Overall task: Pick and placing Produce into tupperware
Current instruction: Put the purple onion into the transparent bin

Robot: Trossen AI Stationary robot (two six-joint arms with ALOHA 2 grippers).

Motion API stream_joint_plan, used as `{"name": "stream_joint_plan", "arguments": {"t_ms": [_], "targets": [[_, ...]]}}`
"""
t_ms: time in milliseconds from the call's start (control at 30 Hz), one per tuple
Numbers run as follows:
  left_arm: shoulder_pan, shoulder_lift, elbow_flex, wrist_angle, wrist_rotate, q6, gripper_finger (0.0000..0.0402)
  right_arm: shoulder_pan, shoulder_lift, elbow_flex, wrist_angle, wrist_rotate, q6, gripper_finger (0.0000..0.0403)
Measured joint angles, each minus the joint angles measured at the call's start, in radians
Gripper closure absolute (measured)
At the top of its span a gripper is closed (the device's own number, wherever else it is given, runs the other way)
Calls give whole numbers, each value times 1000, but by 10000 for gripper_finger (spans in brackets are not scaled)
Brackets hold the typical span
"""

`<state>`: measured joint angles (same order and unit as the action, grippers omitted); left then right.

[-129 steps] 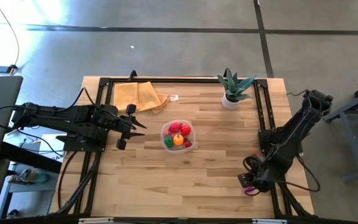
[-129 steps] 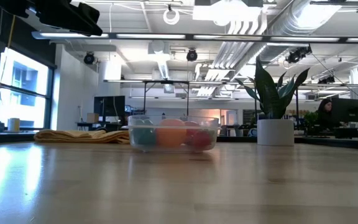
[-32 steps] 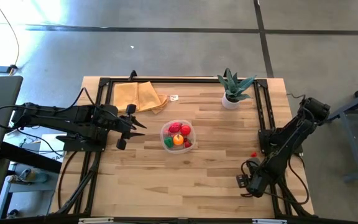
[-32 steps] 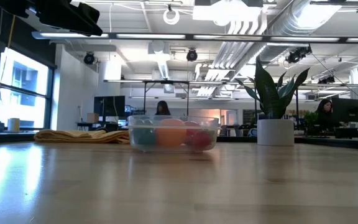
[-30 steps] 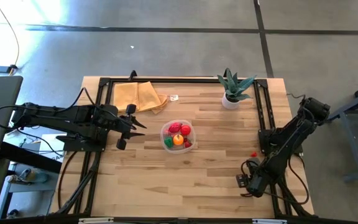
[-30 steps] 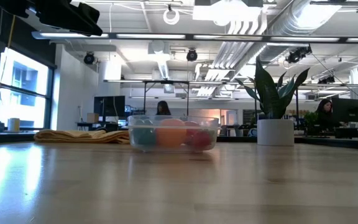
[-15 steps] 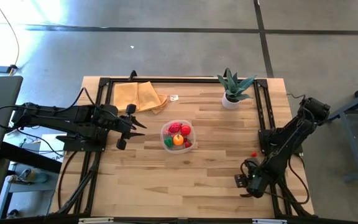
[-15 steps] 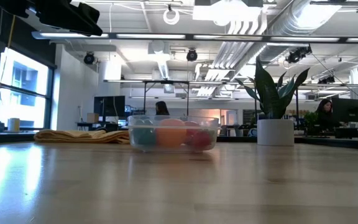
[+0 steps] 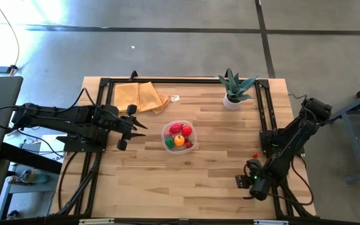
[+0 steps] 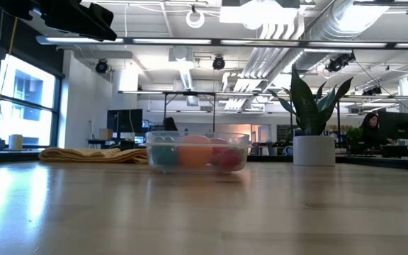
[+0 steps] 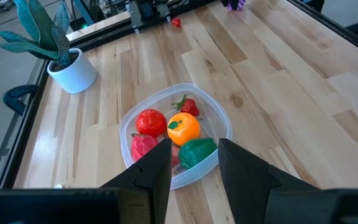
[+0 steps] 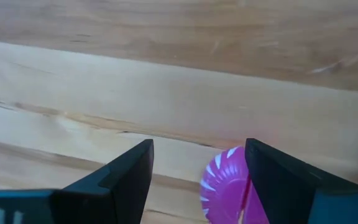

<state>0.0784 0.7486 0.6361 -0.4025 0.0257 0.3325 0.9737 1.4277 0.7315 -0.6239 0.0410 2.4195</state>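
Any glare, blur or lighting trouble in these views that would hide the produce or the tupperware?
High view: even light, tupperware sharp. Low view: backlit by windows, sheen on the table, and the produce looks hazy through the container wall. Left wrist view: clear, every piece distinct. Right wrist view: very close, with the magenta piece partly hidden by a finger.

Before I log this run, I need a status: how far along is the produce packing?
Done: red, orange and green toy pieces sit in the clear plastic tupperware. In hand: the right gripper, fingers open, is over a magenta striped piece on the table. Left: that piece and a small red one near the right edge. The left gripper waits beside the tupperware.
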Motion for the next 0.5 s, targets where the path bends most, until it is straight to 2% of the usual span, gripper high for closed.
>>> {"name": "stream_joint_plan", "arguments": {"t_ms": [300,500], "targets": [[0,0,0,0,0,0,282,4,0,0,-34,8,7,157],[0,0,0,0,0,0,282,5,0,0,-39,-38,8,157]]}}
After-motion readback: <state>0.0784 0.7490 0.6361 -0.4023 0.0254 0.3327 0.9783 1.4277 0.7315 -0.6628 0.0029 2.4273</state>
